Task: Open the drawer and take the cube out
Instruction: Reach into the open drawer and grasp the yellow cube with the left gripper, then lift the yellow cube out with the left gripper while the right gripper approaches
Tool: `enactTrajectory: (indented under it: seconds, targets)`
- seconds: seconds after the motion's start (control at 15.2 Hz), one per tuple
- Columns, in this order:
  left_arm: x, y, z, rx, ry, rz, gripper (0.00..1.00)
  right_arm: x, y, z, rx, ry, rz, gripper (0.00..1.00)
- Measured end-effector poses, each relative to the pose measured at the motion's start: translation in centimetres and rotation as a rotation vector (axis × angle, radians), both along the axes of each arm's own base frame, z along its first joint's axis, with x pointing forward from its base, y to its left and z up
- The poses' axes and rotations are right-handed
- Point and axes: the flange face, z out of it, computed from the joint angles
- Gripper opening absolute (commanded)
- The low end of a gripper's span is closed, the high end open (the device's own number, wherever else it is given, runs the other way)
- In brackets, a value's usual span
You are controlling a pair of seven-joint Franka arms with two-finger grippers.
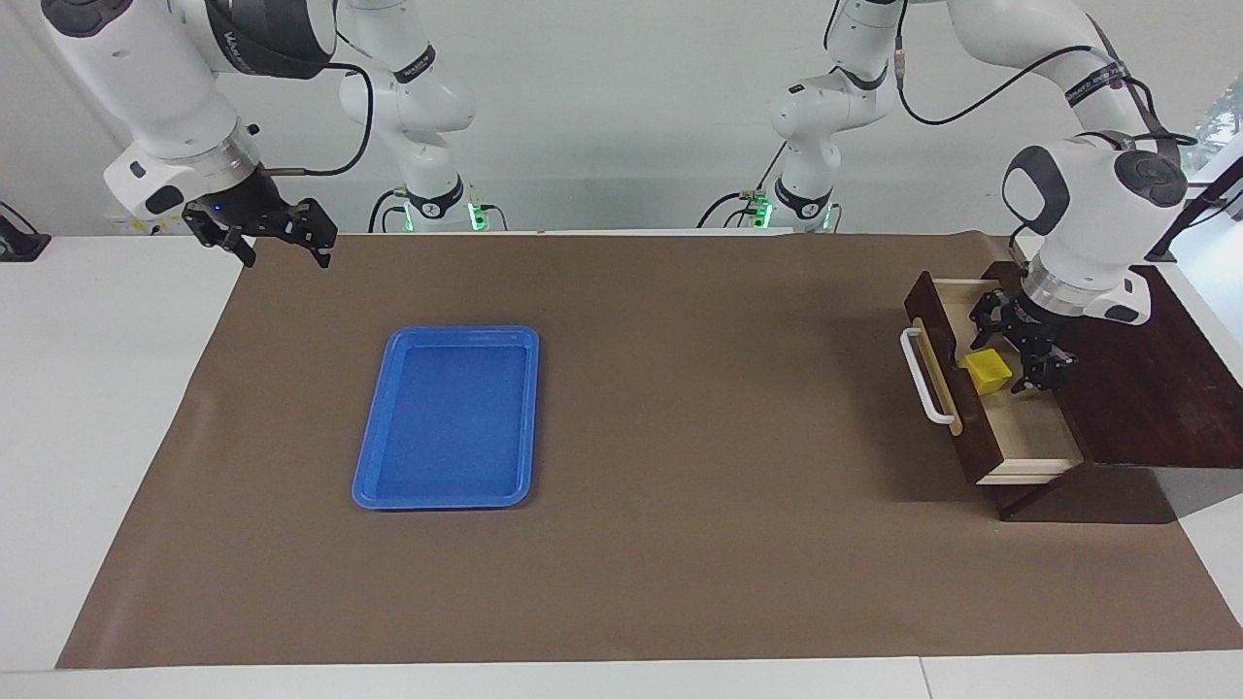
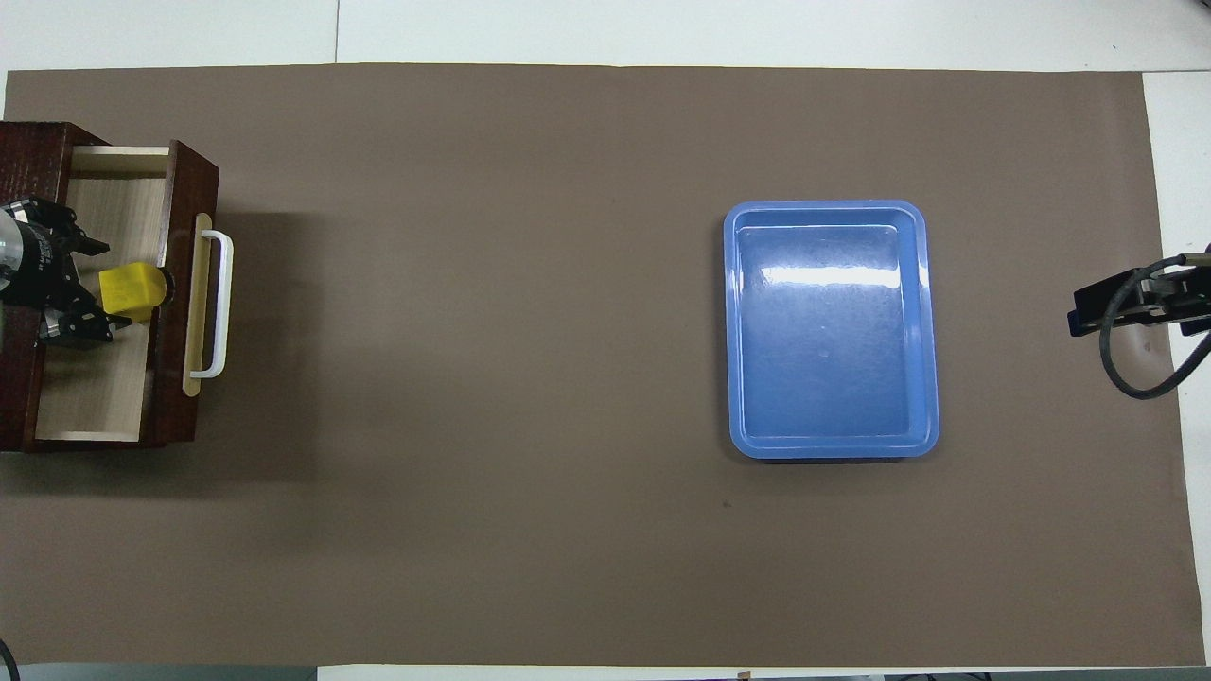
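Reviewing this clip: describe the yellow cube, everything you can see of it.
The cube is small, bright yellow and solid-looking, with smooth matte faces like plastic or foam. It sits flat on the pale wood floor of the open drawer, close to the drawer's front panel and roughly midway along it. The left gripper is down in the drawer beside the cube, its open fingers spread; no clear contact with the cube shows.

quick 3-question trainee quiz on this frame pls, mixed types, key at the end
1. True or false: the drawer is pulled out.
2. Where does the cube lie? A) in the blue tray B) in the drawer C) on the brown mat
3. Which gripper is at the drawer?

Key: 1. True. 2. B. 3. The left gripper, its jaws apart beside the cube; the right gripper waits over the mat's edge.
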Motion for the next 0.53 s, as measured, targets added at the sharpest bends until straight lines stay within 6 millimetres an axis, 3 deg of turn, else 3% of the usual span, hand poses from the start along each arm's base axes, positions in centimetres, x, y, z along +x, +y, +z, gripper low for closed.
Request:
enactTrajectory:
  seconds: [0.13,0.2,0.26,0.33,0.39,0.53]
  targets:
    - [-0.03,-0.02,-0.15,0.000,0.000,-0.001,0.72,0.00,0.00,0.00,0.000,0.000,0.000,1.00]
    - [-0.04,-0.05,-0.18,0.000,0.000,-0.001,0.64,0.00,0.00,0.00,0.000,0.000,0.000,1.00]
    - [-0.03,-0.08,-0.19,0.000,-0.001,-0.002,0.46,0.00,0.00,0.00,0.000,0.000,0.000,1.00]
    - [-0.02,-0.13,-0.19,0.000,-0.002,-0.002,0.22,0.00,0.00,0.00,0.000,0.000,0.000,1.00]
    - [-0.01,-0.19,-0.18,0.000,-0.002,-0.005,0.05,0.00,0.00,0.00,0.000,0.000,0.000,1.00]
    - [0.00,-0.37,-0.15,0.000,-0.003,-0.008,0.00,0.00,-0.03,0.00,0.000,0.000,-0.001,1.00]
